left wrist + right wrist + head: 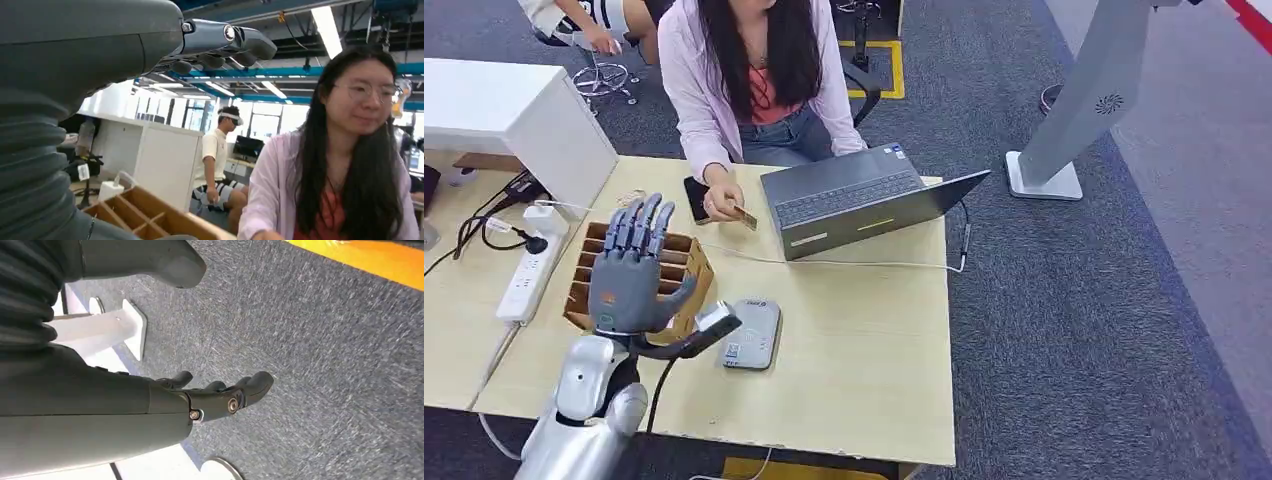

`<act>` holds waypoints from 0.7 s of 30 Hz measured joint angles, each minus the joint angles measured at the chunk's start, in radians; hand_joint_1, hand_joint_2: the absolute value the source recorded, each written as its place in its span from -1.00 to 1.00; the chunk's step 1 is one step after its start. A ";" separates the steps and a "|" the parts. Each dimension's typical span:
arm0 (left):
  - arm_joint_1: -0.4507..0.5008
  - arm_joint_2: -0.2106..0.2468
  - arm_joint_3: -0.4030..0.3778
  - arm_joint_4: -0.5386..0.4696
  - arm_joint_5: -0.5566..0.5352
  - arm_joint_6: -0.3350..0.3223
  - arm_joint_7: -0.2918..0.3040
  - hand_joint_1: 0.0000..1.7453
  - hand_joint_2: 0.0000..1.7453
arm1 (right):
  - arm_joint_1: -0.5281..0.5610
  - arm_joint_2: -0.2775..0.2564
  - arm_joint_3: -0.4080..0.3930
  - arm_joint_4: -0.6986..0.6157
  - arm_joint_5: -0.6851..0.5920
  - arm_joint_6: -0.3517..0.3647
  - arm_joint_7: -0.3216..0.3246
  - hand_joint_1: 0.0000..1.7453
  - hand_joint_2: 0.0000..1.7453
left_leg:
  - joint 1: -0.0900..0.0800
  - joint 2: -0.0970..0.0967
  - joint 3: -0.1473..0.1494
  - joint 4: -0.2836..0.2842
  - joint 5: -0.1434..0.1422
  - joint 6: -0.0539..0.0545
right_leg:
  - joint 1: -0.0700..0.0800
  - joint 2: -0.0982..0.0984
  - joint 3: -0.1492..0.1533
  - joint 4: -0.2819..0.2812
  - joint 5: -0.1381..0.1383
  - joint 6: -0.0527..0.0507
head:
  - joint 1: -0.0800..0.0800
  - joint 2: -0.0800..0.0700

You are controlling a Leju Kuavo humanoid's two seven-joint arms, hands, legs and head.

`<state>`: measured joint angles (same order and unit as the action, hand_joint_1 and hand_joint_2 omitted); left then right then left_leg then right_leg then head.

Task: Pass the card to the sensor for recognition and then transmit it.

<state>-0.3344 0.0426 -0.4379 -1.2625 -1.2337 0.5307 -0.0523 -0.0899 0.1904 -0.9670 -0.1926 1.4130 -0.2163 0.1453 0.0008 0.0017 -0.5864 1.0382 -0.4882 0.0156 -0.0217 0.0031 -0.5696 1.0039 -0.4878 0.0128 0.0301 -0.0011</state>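
Note:
A person across the table holds a gold card point(745, 216) in one hand point(722, 202), next to a dark phone point(694, 198). The grey card sensor point(753, 333) lies flat on the wooden table point(854, 350) near its front. My left hand point(631, 268) is raised over the wooden organizer point(686, 268), fingers spread and upright, holding nothing; its fingers point(220, 42) reach toward the person point(345, 165) in the left wrist view. My right hand point(215, 395) hangs over grey carpet with fingers loosely extended and nothing in them.
An open laptop point(864, 200) stands at the table's far side with a cable running off right. A white power strip point(524, 280) and white cabinet point(514, 120) lie to the left. A grey stand base point(1044, 178) sits on the carpet at right.

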 joint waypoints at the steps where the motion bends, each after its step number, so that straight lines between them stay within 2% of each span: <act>1: 0.026 0.007 -0.009 -0.021 0.010 -0.008 0.002 -1.00 1.00 | 0.000 0.000 -0.003 0.000 -0.002 -0.001 -0.001 -1.00 1.00 | 0.000 0.000 0.000 0.000 0.000 0.000 | 0.000 0.000 0.000 0.000 0.000 0.000 | 0.000 0.000; 6: 0.111 0.040 -0.040 -0.092 0.036 -0.032 0.015 -1.00 1.00 | 0.000 0.000 -0.019 0.000 -0.004 -0.001 -0.002 -1.00 1.00 | 0.000 0.000 0.000 0.000 0.000 0.000 | 0.000 0.000 0.000 0.000 0.000 0.000 | -0.001 0.000; 12: 0.144 0.060 -0.044 -0.122 0.039 -0.042 0.016 -1.00 1.00 | 0.000 0.000 -0.023 0.000 -0.004 -0.001 -0.002 -1.00 1.00 | 0.000 0.000 0.000 0.000 0.000 0.000 | 0.000 0.000 0.000 0.000 0.000 0.000 | -0.001 0.000; 21: 0.202 0.100 -0.044 -0.140 0.064 -0.101 0.053 -1.00 1.00 | 0.001 0.000 -0.025 0.000 -0.013 -0.003 -0.004 -1.00 1.00 | 0.000 0.000 0.000 0.000 0.000 0.000 | 0.000 0.000 0.000 0.000 0.000 0.000 | -0.001 0.000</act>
<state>-0.1322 0.1423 -0.4814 -1.4027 -1.1696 0.4299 0.0011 -0.0893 0.1904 -0.9918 -0.1926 1.3996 -0.2197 0.1415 0.0011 0.0016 -0.5862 1.0380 -0.4883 0.0153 -0.0218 0.0029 -0.5695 1.0039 -0.4881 0.0124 0.0294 -0.0011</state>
